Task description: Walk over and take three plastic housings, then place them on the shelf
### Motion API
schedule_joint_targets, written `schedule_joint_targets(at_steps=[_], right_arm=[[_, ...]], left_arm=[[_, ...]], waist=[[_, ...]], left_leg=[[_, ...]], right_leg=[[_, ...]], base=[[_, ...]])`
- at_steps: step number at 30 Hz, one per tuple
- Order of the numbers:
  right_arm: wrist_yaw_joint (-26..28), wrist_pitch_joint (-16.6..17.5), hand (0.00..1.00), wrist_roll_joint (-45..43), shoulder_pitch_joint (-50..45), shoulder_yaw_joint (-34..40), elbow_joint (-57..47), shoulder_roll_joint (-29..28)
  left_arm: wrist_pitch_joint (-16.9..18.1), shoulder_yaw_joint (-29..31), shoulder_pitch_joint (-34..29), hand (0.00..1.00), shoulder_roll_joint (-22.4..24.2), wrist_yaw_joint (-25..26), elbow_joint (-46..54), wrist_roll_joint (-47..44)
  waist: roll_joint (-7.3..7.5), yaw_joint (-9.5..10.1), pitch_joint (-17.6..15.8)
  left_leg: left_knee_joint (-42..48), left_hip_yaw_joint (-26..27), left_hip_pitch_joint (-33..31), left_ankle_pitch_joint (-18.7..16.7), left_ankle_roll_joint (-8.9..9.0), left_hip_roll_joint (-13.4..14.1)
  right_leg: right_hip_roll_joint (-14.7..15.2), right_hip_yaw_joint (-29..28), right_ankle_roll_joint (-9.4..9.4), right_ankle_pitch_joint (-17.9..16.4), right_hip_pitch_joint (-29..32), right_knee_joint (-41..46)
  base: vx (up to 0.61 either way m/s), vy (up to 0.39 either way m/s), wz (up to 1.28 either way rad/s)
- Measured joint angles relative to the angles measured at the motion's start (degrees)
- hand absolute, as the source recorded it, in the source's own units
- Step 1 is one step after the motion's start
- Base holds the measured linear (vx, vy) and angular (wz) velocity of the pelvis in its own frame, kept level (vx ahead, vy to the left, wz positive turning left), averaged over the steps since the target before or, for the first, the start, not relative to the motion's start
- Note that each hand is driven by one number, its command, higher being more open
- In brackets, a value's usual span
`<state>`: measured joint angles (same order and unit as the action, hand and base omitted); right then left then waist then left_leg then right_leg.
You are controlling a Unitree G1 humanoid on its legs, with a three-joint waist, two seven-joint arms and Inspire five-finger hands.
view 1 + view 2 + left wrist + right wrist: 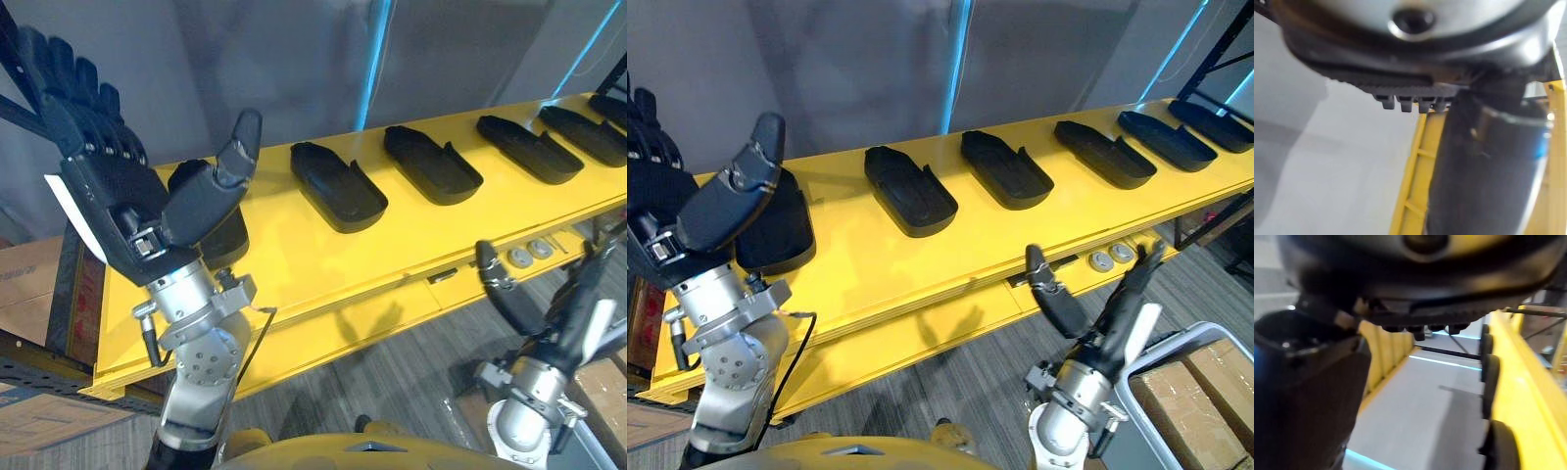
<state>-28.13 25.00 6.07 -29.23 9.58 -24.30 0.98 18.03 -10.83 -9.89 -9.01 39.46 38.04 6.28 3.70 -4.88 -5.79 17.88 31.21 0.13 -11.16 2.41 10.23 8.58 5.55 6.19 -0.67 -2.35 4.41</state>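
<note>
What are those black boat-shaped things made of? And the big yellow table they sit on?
The black housings look like moulded plastic: matte and dull, with thin walls, hollow insides and rounded ends. The yellow table is probably painted metal: smooth and slightly glossy, with soft reflections and a folded front edge.

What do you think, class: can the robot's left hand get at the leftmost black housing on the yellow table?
Probably yes: the left hand is open, raised high above the leftmost housing, with nothing seen between them.
</note>
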Motion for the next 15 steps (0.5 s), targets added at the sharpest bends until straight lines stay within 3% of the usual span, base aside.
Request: schedule_joint_targets(at_steps=[2, 6, 10, 15], right_arm=[[4.8, 3.5, 1.00, -5.7, 2.4, 1.6, -1.5, 2.4], [12.3, 3.1, 1.00, -14.8, 8.9, 1.5, -0.4, 5.6], [15.4, -2.2, 1.00, -16.0, 18.6, 1.5, 8.6, 9.9], [16.5, -8.1, 1.00, -18.3, 27.6, 1.7, 21.9, 13.8]], left_arm=[[0.7, 2.5, -2.9, 1.00, 0.1, -3.1, -1.6, -1.7], [1.7, 4.6, -5.3, 1.00, 0.0, -9.0, -4.5, -2.9], [3.1, 7.5, -6.2, 1.00, -0.1, -16.5, -6.9, -4.2], [3.1, 10.0, -5.9, 1.00, -1.6, -18.7, -10.7, -5.7]], waist=[[-0.10, -0.03, 0.0], [-1.08, 0.10, 0.0], [-2.14, 1.35, -0.7], [-3.58, 3.52, -3.6]], left_leg=[[-0.1, 0.0, 0.1, 0.0, 0.05, -0.2], [-0.1, -1.6, -1.2, 0.4, 0.40, -0.9], [2.0, -6.3, -4.4, 1.3, -0.50, -1.6], [3.1, -10.7, -6.7, 1.6, -0.90, -2.1]], right_leg=[[0.1, -0.2, -0.29, -0.2, 0.2, 0.3], [0.3, 0.4, -0.74, -0.5, 0.9, 0.2], [0.2, 2.6, -0.13, 0.3, 0.9, -1.2], [0.0, 5.0, -0.20, 1.3, 0.2, -2.9]], base=[[-0.02, 0.023, -0.05], [-0.02, 0.017, 0.13], [-0.01, 0.006, 0.29], [-0.01, 0.000, 0.28]])
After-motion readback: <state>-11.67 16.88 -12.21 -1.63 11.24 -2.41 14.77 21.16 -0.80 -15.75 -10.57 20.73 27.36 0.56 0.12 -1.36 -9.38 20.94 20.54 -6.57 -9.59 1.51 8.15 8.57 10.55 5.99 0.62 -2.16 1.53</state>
